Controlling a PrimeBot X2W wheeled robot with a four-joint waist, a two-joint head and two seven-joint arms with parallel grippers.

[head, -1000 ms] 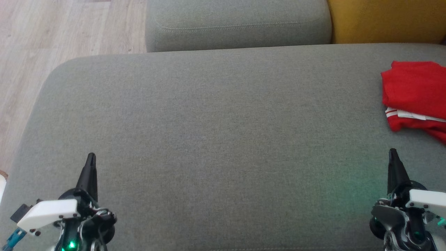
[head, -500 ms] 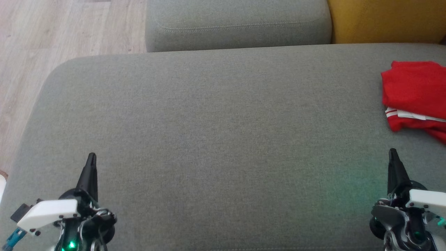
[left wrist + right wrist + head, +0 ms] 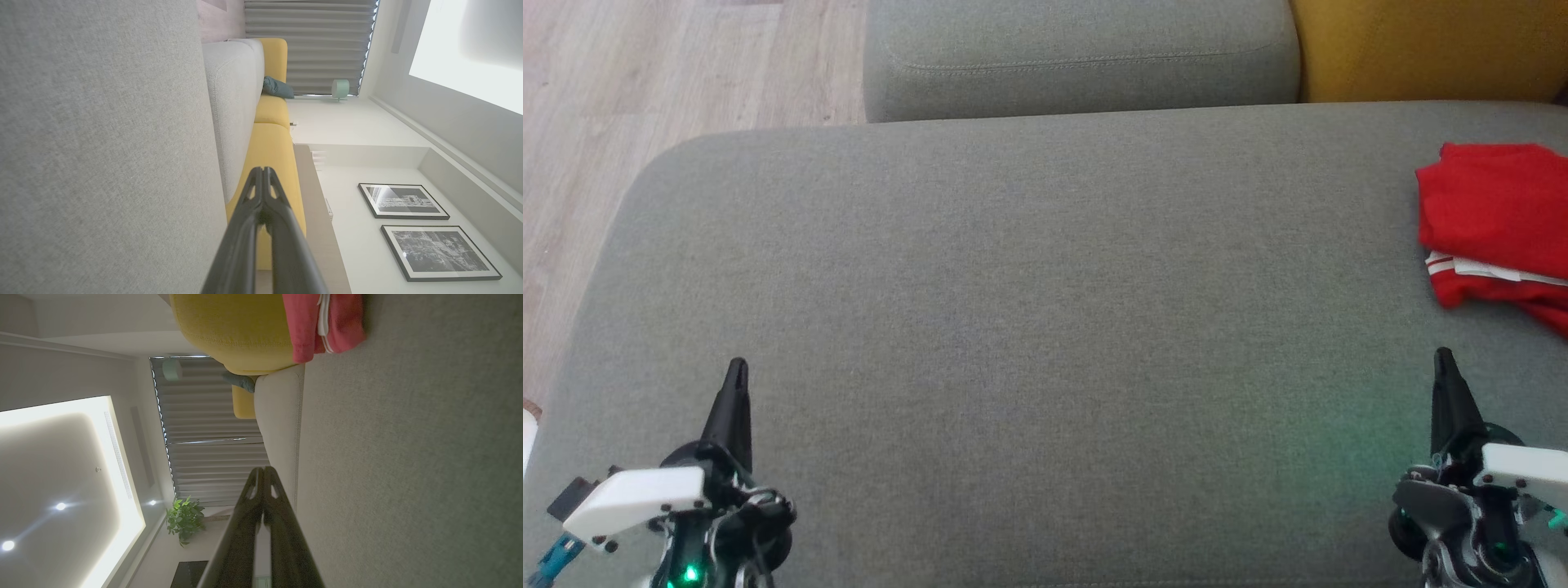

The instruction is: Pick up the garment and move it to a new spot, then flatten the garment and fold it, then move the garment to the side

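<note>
Red garment (image 3: 1494, 212) is seen folded at the right edge of the grey sofa seat (image 3: 1029, 327), partly cut off by the frame; white trim is shown along its lower fold; left gripper (image 3: 737, 366) is held low at the near left, fingers pressed fully together, nothing gripped; right gripper (image 3: 1443, 356) is held at the near right, fingers likewise closed tip to tip and empty; garment is lying beyond the right gripper, apart from it; yellow cushion (image 3: 1429, 49) is seen behind the garment; wooden floor (image 3: 686, 73) is seen at far left.
</note>
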